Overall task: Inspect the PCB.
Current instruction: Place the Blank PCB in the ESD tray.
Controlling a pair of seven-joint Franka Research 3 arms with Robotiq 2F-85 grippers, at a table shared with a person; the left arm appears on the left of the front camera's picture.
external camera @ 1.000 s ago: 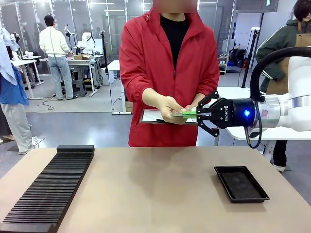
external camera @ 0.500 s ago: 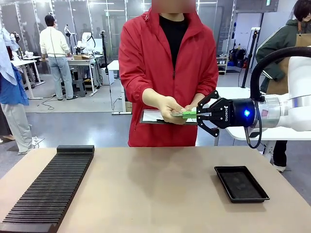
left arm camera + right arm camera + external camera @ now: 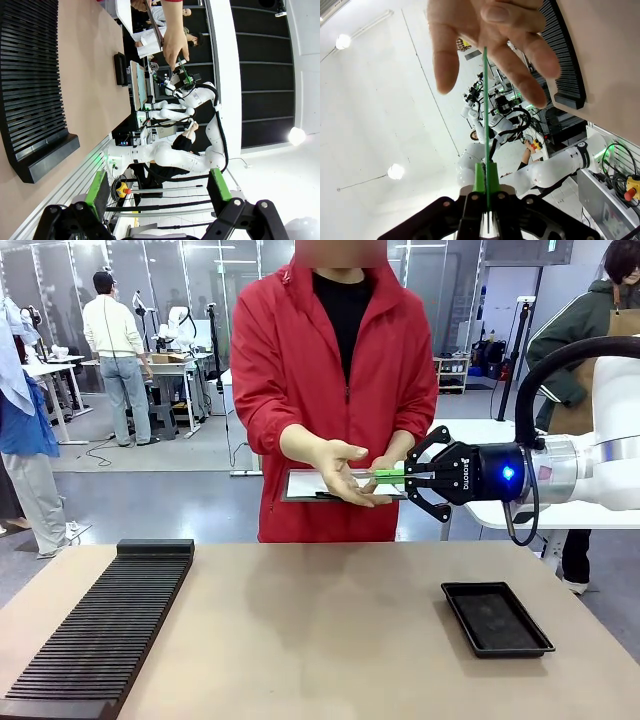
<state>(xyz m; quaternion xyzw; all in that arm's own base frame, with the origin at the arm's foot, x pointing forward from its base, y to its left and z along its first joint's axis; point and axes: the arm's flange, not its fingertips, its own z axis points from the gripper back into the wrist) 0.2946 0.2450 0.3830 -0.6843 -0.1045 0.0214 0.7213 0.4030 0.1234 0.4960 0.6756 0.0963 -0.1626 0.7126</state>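
Black tray (image 3: pixel 497 618) and slotted rack (image 3: pixel 100 635) on table (image 3: pixel 320 640).

Green PCB (image 3: pixel 388 476); red jacket (image 3: pixel 290 370); black tray (image 3: pixel 497 620); black ridged rack (image 3: pixel 100 635); tan surface (image 3: pixel 320 640).

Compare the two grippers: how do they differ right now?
The left gripper stands open and empty; the right gripper is shut on the circuit board. The right gripper is close to the person's hand; the left gripper is far from it. Both have green-padded fingers.
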